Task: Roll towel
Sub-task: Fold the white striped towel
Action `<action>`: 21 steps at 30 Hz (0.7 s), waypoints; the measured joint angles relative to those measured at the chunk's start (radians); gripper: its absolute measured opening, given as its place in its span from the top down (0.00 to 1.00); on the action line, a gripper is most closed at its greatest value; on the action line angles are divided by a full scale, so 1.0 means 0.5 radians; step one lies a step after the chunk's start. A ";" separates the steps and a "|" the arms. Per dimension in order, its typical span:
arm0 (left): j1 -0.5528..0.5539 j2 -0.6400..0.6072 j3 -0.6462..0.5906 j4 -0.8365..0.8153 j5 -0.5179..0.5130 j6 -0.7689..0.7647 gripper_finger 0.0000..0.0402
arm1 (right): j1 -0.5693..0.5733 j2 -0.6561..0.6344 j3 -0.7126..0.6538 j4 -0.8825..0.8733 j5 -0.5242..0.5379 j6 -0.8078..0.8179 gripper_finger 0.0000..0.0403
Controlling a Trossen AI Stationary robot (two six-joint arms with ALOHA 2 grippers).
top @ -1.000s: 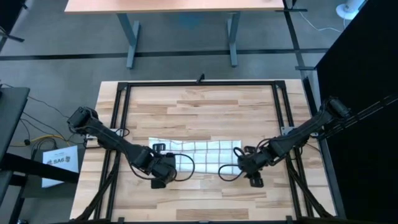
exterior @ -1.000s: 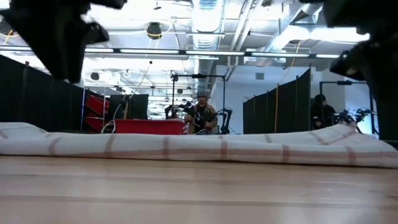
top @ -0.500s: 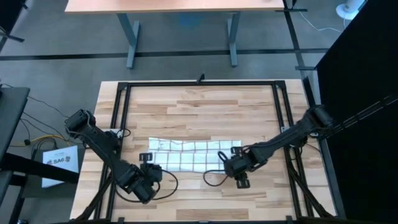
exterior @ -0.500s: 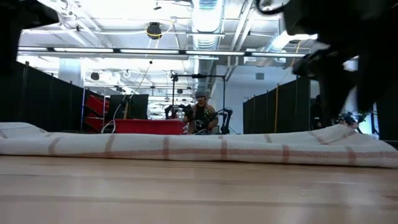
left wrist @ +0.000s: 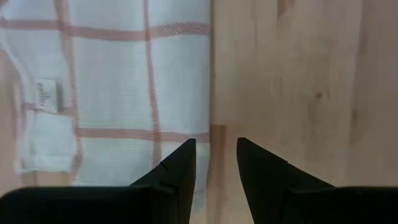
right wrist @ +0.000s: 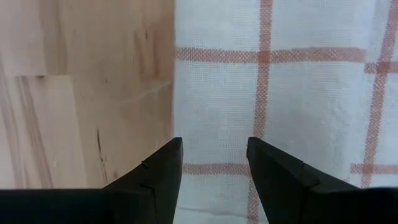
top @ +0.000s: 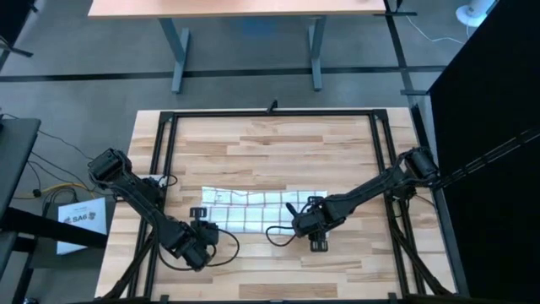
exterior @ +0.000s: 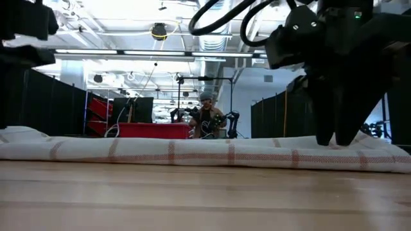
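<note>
Towel (top: pixel 261 209) lies flat on the wooden table (top: pixel 270 143) as a long folded strip. From the middle of the table in the high view, it sits toward 6 o'clock. It is white with thin reddish lines that make squares. In the low view the towel (exterior: pixel 192 153) looks like a low soft band going across the whole table.

Left gripper (top: pixel 199 245) is near the towel's left end, toward 7 o'clock from the table's middle. In the left wrist view its two dark fingers (left wrist: pixel 177 177) are a little way apart and hold nothing. They point along the long edge of the towel (left wrist: pixel 112 93), with one finger over the cloth and the other over bare wood. A small white tag (left wrist: pixel 47 96) is sewn near the corner of the cloth.

Right gripper (top: pixel 310 221) is over the right part of the towel, toward 5 o'clock from the table's middle. In the right wrist view its fingers (right wrist: pixel 158 171) are open a bit and hold nothing. White cloth (right wrist: pixel 273 93) shows in the gap between them, right by the towel's edge.

A person (exterior: pixel 207 119) sits far back in the room.
</note>
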 joint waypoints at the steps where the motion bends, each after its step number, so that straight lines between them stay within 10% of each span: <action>1: 0.000 0.000 -0.015 0.018 0.021 0.009 0.75 | -0.001 0.000 0.000 0.001 0.000 0.012 0.58; 21: 0.012 0.270 -0.003 -0.008 -0.126 -0.013 0.75 | 0.029 -0.006 0.001 0.011 -0.039 0.102 0.58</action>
